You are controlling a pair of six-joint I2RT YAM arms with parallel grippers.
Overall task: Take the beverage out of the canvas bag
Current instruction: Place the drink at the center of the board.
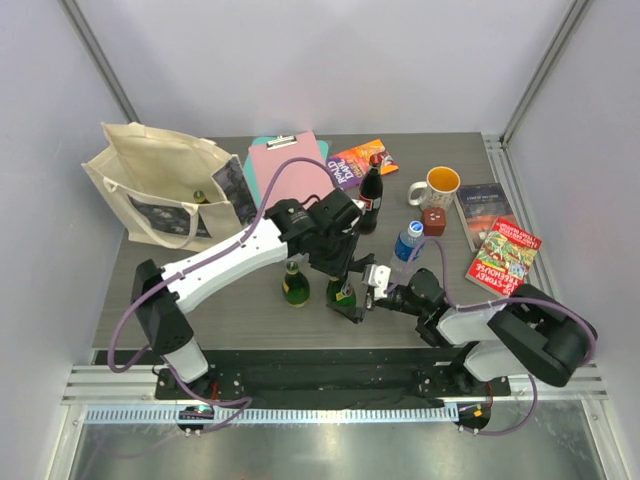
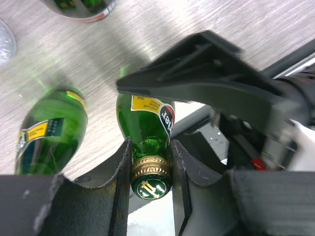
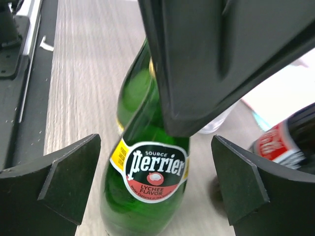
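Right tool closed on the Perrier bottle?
No, the right tool is open, gaps showing between each finger and the Perrier bottle.

A grey wood-grain table (image 1: 200, 310) holds a canvas bag (image 1: 165, 185) far left, a pink clipboard (image 1: 285, 160), a cola bottle (image 1: 371, 195), a mug (image 1: 438, 185), a water bottle (image 1: 408, 240), a red book (image 1: 503, 258), and, near the front, a green Perrier bottle (image 1: 343, 294) beside a second green bottle (image 1: 295, 285).
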